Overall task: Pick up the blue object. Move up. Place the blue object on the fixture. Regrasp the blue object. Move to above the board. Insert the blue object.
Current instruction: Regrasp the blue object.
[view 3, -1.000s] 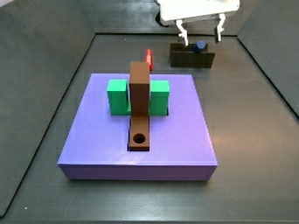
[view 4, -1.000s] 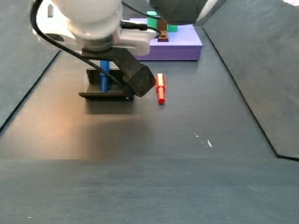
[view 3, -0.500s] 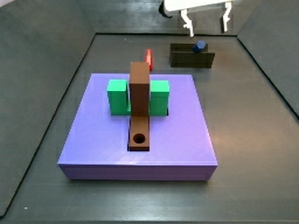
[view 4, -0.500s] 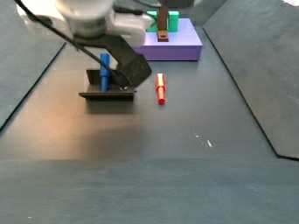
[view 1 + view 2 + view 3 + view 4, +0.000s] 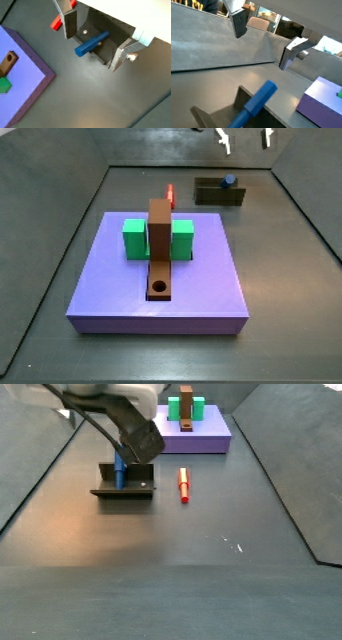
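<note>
The blue object (image 5: 230, 179) stands upright in the fixture (image 5: 221, 195) at the back right, clear of the fingers. It also shows in a side view (image 5: 119, 469) on the fixture (image 5: 123, 491). My gripper (image 5: 245, 142) is open and empty, high above the fixture at the frame's top edge. In both wrist views the blue object (image 5: 90, 44) (image 5: 254, 105) lies below the open gripper (image 5: 93, 50) (image 5: 261, 50), on the fixture (image 5: 100, 25). The board (image 5: 214, 278) lies in the middle.
A green block (image 5: 136, 240) and a long brown bar (image 5: 160, 248) with a round hole sit on the board. A red peg (image 5: 183, 484) lies on the floor behind the board, left of the fixture. Dark walls surround the floor.
My gripper has risen straight up from the fixture, open, leaving the blue object standing there. The blue object and the fixture have not moved.
</note>
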